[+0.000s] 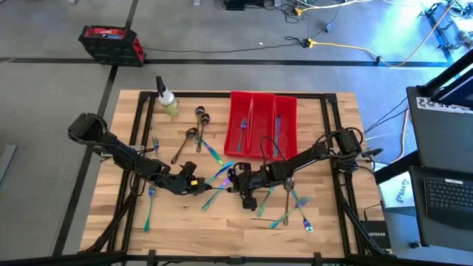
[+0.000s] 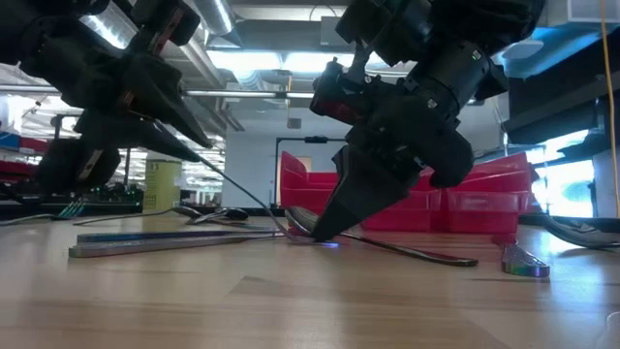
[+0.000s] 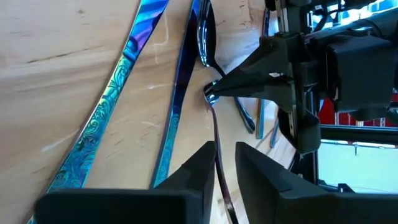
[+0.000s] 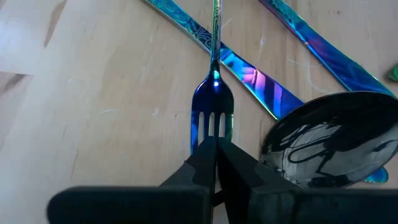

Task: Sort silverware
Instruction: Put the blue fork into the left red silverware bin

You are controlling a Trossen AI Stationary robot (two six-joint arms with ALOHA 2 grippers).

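An iridescent blue fork (image 4: 211,102) lies mid-table among the scattered silverware. My right gripper (image 1: 238,179) stands shut on its tine end. The fork's thin handle (image 2: 242,194) slants up off the wood toward my left gripper (image 1: 198,185), which has closed about it. A dark spoon (image 4: 329,143) rests bowl-down beside my right fingers. Long iridescent knives (image 3: 118,93) lie flat next to the fork. My left gripper has the fork's handle (image 3: 216,134) between its two fingers, well away from the tines. It lies against the finger (image 3: 199,168) nearer the table. The fingers come nearly level from the table's left, along the handle, which is raised off the wood. My right gripper presses its shut fingertips (image 4: 208,152) down on the ends of the fork's tines (image 4: 211,127). It slants down from the table's right. The tine end stays on the wood while the handle stands tipped up.
Red bins (image 1: 262,125) at the far middle hold a few pieces. A spray bottle (image 1: 167,102) stands at the far left, with dark spoons (image 1: 201,114) near it. More silverware lies at the near right (image 1: 292,207) and near left (image 1: 150,203).
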